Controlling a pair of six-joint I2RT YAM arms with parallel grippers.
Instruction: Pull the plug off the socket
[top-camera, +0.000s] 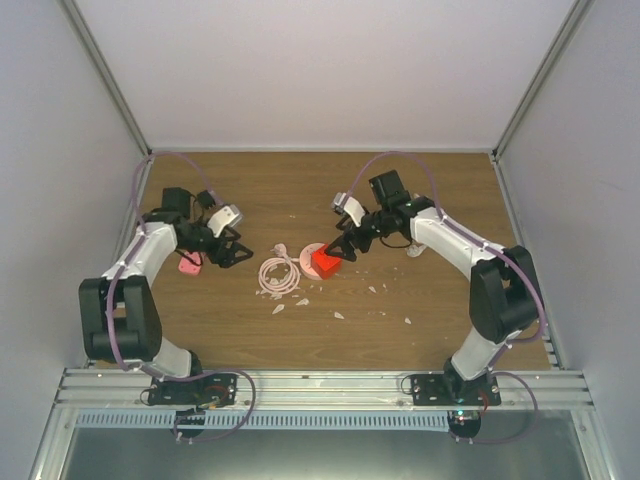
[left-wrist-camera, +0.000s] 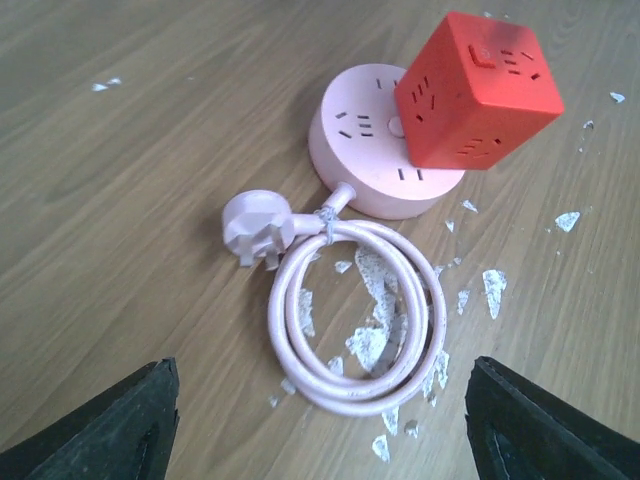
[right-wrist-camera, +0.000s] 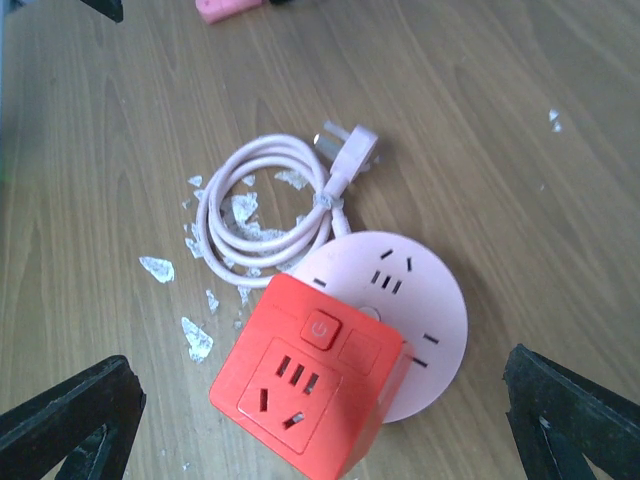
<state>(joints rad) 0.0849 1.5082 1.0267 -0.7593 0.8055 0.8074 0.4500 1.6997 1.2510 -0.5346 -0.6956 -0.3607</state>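
My right tool (top-camera: 338, 250) wide open, empty, above red plastic cube plug (right-wrist-camera: 310, 385) seated atop pink round plastic socket (right-wrist-camera: 425, 300); I'd pinch its flat sides, lift straight, open empty left tool (top-camera: 232, 252) pinning socket.

Red plug cube (top-camera: 323, 264) atop pink socket (top-camera: 309, 249)

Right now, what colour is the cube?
The cube is red; the right wrist view shows it best.
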